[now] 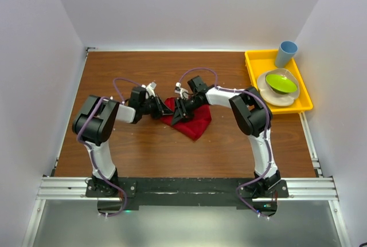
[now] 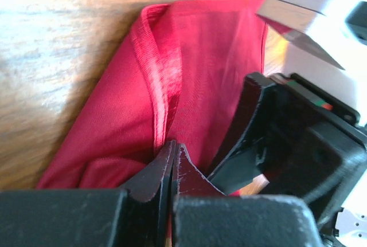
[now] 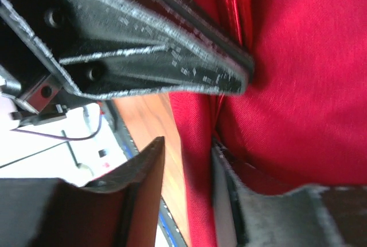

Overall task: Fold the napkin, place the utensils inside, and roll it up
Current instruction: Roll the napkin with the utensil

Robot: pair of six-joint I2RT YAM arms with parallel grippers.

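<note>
Brown wooden tabletop [image 1: 137,144] noted; yellow plastic tray [image 1: 287,110] set far right. Centrally is laid bright red shiny cloth napkin [image 1: 195,124], partly masked by both arms; its fold is pinched by left gripper [image 2: 172,155], right gripper [image 3: 186,146] released.

Wooden desk with a tray of dishes in its far right corner

A brown wood-grain desk [image 1: 143,144] sits boxed in by plain white walls [image 1: 189,6] at the back and on both sides. At its far right corner lies a yellow tray [image 1: 250,72], its long side running along the right wall. A light blue cup [image 1: 286,53] stands upright at the tray's far end. Nearer the front, a lime-green bowl [image 1: 281,82] rests tilted on a pale plate [image 1: 274,97] that fills most of the tray's width. Cup and bowl stand just apart. Along the desk's near edge runs a silver metal rail [image 1: 63,187] carrying a black plate [image 1: 189,188].
</note>
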